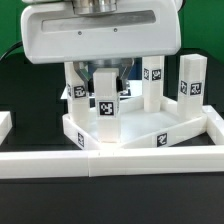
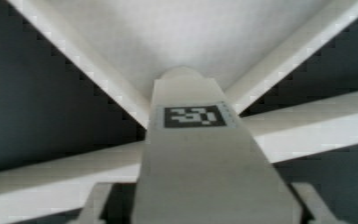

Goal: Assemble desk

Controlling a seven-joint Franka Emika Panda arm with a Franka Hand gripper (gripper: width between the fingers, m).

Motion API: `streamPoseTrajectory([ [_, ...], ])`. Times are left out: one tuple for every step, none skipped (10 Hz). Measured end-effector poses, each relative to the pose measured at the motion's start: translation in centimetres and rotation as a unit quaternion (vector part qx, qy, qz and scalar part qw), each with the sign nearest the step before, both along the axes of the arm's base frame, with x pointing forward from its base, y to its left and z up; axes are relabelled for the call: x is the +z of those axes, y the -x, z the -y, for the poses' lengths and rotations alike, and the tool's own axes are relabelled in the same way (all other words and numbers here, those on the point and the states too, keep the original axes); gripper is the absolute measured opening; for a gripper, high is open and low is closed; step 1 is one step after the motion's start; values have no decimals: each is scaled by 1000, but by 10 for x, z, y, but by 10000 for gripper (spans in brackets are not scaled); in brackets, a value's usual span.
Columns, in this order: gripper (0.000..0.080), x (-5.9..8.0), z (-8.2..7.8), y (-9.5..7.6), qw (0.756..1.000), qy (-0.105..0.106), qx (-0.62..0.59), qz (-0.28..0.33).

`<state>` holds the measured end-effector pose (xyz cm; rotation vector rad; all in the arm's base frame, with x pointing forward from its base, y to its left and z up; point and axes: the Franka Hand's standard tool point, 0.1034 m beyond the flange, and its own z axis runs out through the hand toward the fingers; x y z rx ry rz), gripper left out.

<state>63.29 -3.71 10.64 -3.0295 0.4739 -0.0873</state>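
Overhead, the Panda arm's broad white wrist housing (image 1: 100,35) fills the top of the exterior view, hanging above the half-built desk. Below it the desk top (image 1: 150,128), a white tray of rigid plastic, lies against the long low border wall (image 1: 120,162). The wall closes off the near side, and open dark surface shows on both sides of it. Three spare legs (image 1: 190,85) stand upright on the tray at its other corners, close enough to be knocked by a sideways swing, so straight up looks the safest way out. A central leg (image 1: 105,108) stands upright under the arm, over a corner of the tray as the wrist view shows it. Whether it is seated in a socket cannot be told. The fingers (image 2: 108,205) flank this leg on both sides, pinching it. The leg looks light, stiff and smooth, likely to slip or twist, and best gripped on its flat faces above its small tag (image 2: 194,117).
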Motion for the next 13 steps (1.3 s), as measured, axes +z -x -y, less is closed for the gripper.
streamPoseTrajectory([
  [287, 1, 7, 0, 997, -2, -75, -5],
  [287, 1, 12, 2, 989, -7, -149, -12],
  [287, 4, 15, 2, 969, -13, -245, -26],
  [287, 12, 15, -3, 941, -22, -336, -42],
  [287, 8, 16, -4, 910, -30, -411, -47],
  [288, -1, 19, 0, 872, -52, -486, -41],
  [288, -1, 19, 0, 847, -54, -526, -42],
  [288, -2, 17, 0, 834, -51, -548, -43],
  [288, -2, 13, 0, 828, -45, -557, -42],
  [288, -2, 13, 0, 824, -48, -564, -43],
  [478, -2, 13, 0, 831, -47, -552, -42],
  [478, -5, 11, 0, 848, -45, -527, -40],
  [607, -13, 2, 5, 898, -39, -436, -38],
])
